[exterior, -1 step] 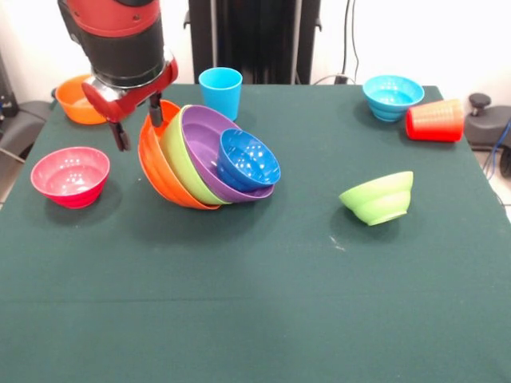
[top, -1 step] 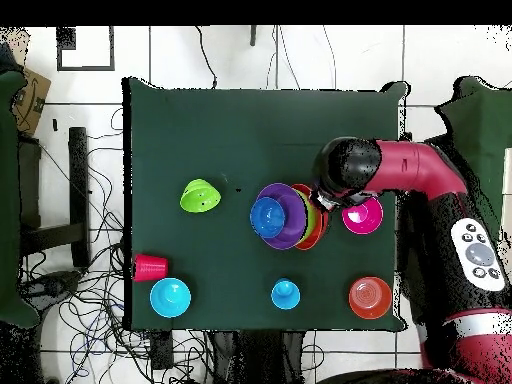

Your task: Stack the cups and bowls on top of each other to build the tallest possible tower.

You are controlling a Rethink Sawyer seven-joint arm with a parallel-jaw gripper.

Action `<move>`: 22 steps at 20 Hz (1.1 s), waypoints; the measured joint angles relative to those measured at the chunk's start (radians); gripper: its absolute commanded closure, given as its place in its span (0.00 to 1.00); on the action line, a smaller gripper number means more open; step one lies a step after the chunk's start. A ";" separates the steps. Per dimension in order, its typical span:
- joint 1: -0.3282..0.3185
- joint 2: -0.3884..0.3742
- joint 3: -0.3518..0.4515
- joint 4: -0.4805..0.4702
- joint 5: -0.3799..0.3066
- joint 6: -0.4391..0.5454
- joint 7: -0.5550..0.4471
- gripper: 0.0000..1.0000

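Tilting on its side on the green table [exterior, -1 step: 255, 319], the tower [exterior, -1 step: 209, 159] of nested orange, lime green and purple bowls holds a dark blue bowl [exterior, -1 step: 249, 159]. The gripper [exterior, -1 step: 138, 128] stands open, one finger at the orange rim, the other outside it; overhead, the arm hides this. The front view shows the red cup [exterior, -1 step: 435, 120] lying on its side beside the light blue bowl [exterior, -1 step: 393, 96], and the small lime green bowl [exterior, -1 step: 378, 198] tipped, well apart. The light blue cup [exterior, -1 step: 220, 92] stands upright behind the tower.
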 measured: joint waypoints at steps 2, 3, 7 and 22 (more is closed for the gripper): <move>0.000 0.001 0.000 0.000 -0.002 0.000 0.000 0.00; 0.001 0.002 0.000 0.000 -0.003 0.000 0.000 0.00; 0.007 0.004 0.000 0.000 -0.014 0.000 0.000 0.00; 0.013 0.050 -0.002 0.000 -0.032 -0.002 0.000 0.00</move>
